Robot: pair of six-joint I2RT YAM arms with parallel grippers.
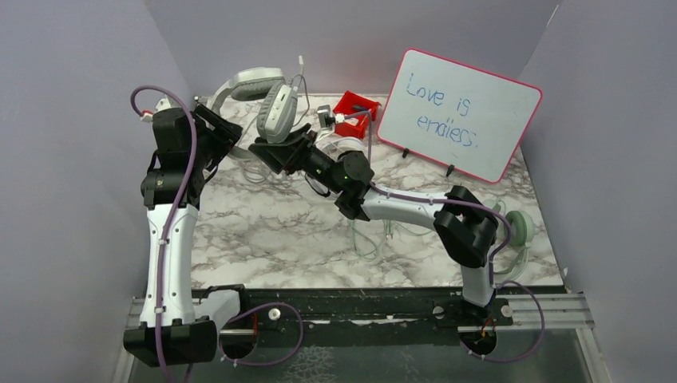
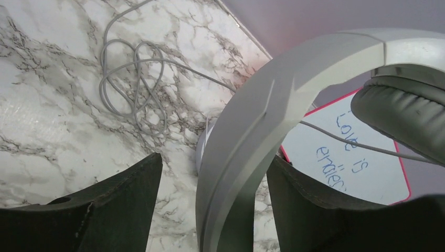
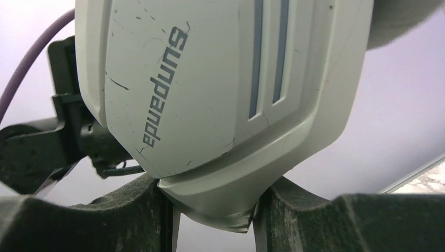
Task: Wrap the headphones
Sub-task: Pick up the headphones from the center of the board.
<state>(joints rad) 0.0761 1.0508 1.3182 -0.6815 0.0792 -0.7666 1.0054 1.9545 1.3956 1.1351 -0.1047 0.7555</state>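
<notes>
Right end effector (image 3: 212, 197) is pinching the headphones (image 1: 276, 108) by one cup; left end effector (image 2: 215, 163), spread, is straddling their headband (image 2: 294, 68).

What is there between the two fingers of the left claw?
The pale headband of the headphones runs between the fingers of the left claw, with a gap on one side; the left wrist view shows it.

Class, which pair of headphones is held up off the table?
The grey-white headphones at the back, clamped in the right gripper; the mint pair lies flat at far right.
</notes>
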